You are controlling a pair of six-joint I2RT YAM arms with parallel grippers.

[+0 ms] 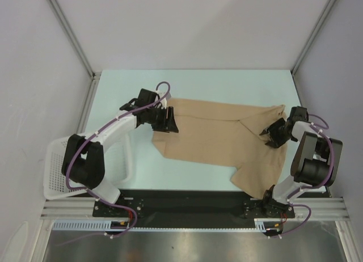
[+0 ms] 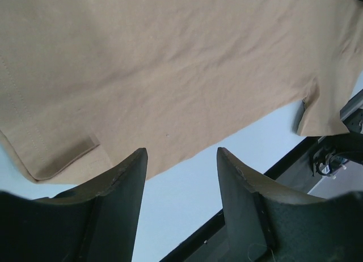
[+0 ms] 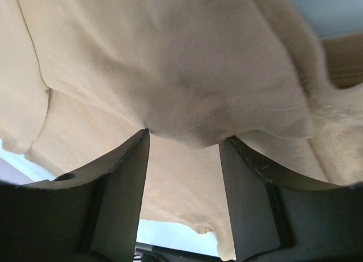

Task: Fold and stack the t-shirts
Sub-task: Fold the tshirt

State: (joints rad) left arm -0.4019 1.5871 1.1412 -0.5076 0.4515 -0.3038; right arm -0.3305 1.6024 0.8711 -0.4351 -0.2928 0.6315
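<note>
Place: a robotics lab test cell.
Enclosure: plain pale grey panel walls (image 1: pixel 187 29) in silver aluminium corner posts (image 1: pixel 69 32), standing well beyond the fingertips (image 2: pixel 135 163).
Surface: mint-white tabletop (image 1: pixel 227 86) with tan cloth spread on it under the fingers.
Mounting: flat black base plate (image 1: pixel 187 202) on a silver aluminium rail (image 1: pixel 65 208), behind the fingers.
Wiring: exposed purple cables (image 1: pixel 67 174) tied along the white-and-black robot arms (image 1: pixel 113 126).

A pale mint table (image 1: pixel 227 83) runs out past the left hand (image 1: pixel 170 122) and the right hand (image 1: pixel 267 135) to a plain grey-white back wall (image 1: pixel 187 24). Like walls close in outside each hand, with slanting aluminium posts (image 1: pixel 68 29) at the far corners. Nearer than the hands, a black strip (image 1: pixel 187 201) edges the table, followed by a brushed metal sheet (image 1: pixel 187 245). The light is even and soft.
</note>
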